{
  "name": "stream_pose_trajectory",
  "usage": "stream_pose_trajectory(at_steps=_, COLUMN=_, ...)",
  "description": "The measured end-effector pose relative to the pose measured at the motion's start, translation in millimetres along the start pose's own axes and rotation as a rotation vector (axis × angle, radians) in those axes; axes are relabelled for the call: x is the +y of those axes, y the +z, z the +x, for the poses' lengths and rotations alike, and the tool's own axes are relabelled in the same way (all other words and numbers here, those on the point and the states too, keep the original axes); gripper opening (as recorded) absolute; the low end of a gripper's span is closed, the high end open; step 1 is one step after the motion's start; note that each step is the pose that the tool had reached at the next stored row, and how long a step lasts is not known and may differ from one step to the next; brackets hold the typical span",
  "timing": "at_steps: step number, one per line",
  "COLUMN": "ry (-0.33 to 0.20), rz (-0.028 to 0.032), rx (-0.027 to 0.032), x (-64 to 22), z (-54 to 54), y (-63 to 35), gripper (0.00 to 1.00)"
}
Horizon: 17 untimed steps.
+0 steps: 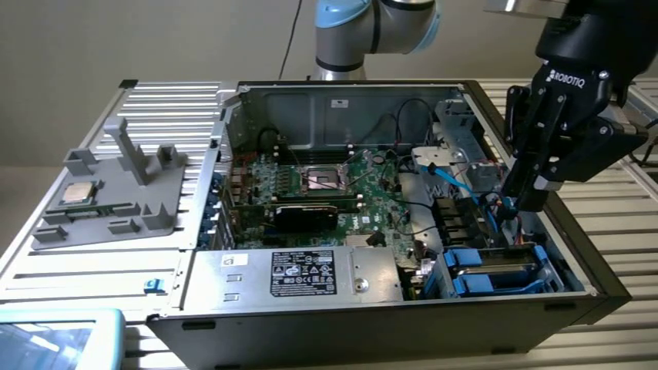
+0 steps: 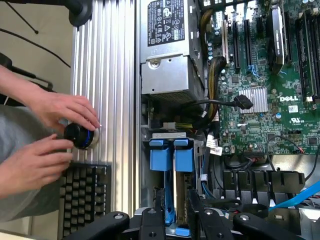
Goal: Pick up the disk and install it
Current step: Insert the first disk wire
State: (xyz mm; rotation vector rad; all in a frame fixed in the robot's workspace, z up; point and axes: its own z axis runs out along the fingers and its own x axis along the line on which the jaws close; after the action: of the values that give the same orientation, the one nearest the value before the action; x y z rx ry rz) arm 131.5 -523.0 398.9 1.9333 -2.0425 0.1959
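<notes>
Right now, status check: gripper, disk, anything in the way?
Gripper poised over case, directly above disk. Disk upright inside case, blue carrier on. Person's hands beside case, clear of disk.

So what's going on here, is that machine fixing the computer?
A robot arm is working over an open computer case. Its gripper is above the drive bay at the exterior view's right, over the blue-framed disk that stands on edge in its slot. It is not gripping the disk. Beside the case, a person's hands are handling a small black round object next to a keyboard.
</notes>
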Motion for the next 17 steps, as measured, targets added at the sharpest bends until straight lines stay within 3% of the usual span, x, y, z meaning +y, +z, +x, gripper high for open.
stream_pose_trajectory(at_steps=8, ry=0.000, rz=0.0002, rx=0.0002, x=0.2, z=-1.2, y=1.3, gripper=0.31)
stream_pose_trajectory(at_steps=11, ry=-0.001, rz=0.0000, rx=-0.0049, x=-0.5, z=-1.7, y=2.8, gripper=0.31)
stream_pose_trajectory(at_steps=13, ry=-0.002, rz=-0.0005, rx=-0.0189, x=-1.3, z=-2.4, y=4.5, gripper=0.31)
stream_pose_trajectory(at_steps=16, ry=-0.006, rz=-0.0016, rx=-0.0482, x=-1.7, z=-2.7, y=6.3, gripper=0.31)
stream_pose_trajectory(at_steps=17, ry=-0.008, rz=-0.0020, rx=-0.0605, x=-1.9, z=-2.1, y=6.9, gripper=0.31)
